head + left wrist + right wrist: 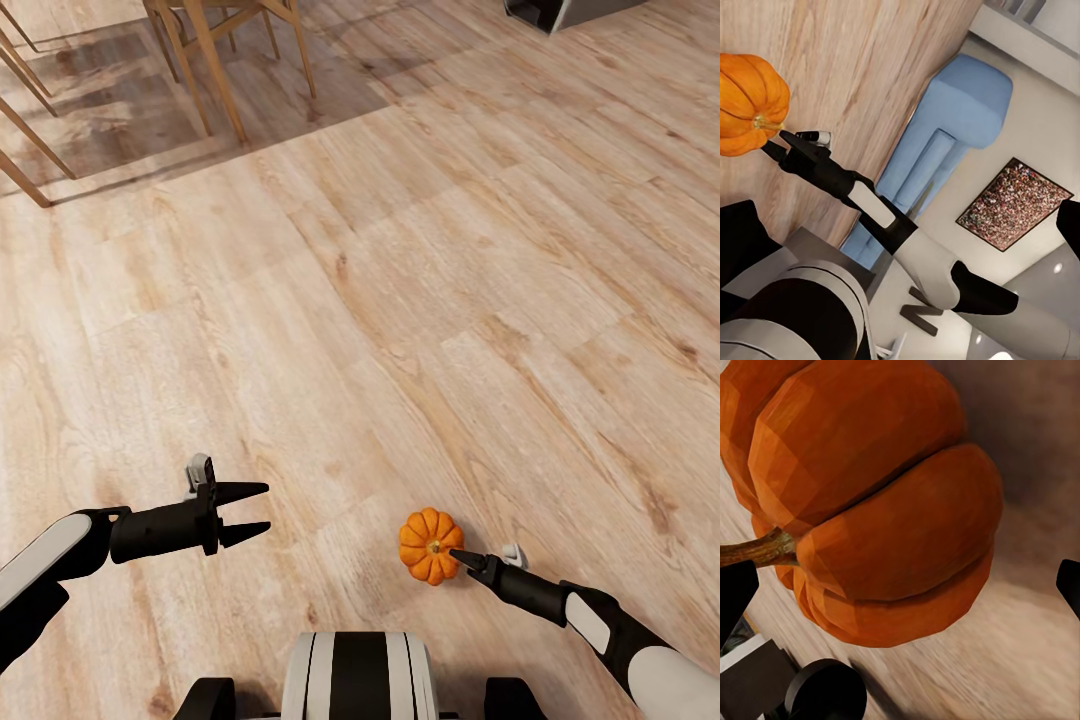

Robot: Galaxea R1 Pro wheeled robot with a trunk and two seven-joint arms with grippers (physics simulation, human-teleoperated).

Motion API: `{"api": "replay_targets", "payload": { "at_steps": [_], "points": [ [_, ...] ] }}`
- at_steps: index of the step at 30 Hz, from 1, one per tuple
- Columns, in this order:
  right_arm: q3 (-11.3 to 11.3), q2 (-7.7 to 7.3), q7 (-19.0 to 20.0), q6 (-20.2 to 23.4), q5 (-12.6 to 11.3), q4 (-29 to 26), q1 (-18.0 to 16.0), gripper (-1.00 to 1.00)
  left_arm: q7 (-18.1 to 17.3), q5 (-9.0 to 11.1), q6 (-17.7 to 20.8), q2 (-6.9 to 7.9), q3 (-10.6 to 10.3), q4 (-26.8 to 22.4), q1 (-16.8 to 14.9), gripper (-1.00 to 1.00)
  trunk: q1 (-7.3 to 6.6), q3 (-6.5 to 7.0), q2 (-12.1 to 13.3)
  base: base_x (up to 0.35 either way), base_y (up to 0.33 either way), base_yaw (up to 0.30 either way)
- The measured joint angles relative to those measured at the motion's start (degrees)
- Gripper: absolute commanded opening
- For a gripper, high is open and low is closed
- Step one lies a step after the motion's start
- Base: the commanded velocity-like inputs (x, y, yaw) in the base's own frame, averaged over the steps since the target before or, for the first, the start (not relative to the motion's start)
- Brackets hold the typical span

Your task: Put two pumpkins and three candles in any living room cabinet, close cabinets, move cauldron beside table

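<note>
Pumpkin [428, 545]: one unit, bright orange, ribbed, located lower centre-right of the head view, above the wood-plank floor [400, 300]; whether it touches the floor cannot be told. Orientation: the brown stem stub points toward the lower right of the frame, toward the right tool [462, 557], so the stem axis lies tilted rather than upright; the body is near-round with no marked long axis. In the right wrist view the pumpkin [870, 502] shows close between the finger tips, stem at mid-left.

Right tool: tip at the stem end of the pumpkin, touching or just beside it; the fingers stand at either side of the fruit in the wrist view; whether they clamp it cannot be told. The left wrist view shows the same tool [784, 146] at the pumpkin [750, 101].

Left tool [258, 510]: lower left of the head view, two dark fingers parted, nothing between them, well apart from the pumpkin.

Wooden chair legs [215, 60] stand at the upper left; a blue sofa [952, 127] shows upper right in the left wrist view.
</note>
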Motion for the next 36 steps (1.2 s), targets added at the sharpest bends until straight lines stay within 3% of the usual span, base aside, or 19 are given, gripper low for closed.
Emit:
{"api": "replay_targets", "payload": {
  "at_steps": [32,36],
  "points": [
    [0.00,0.09,0.00,0.00,0.00,0.00,0.00,1.00,0.00,0.00,0.00,0.00,0.00,0.09,-0.01,1.00,0.00,0.00,0.00,0.025,0.010,0.000],
    [0.00,0.09,0.00,0.00,0.00,0.00,0.00,1.00,0.00,0.00,0.00,0.00,-0.03,0.08,-0.03,1.00,0.08,-0.66,-0.04,0.000,0.000,0.000]
  ]
}}
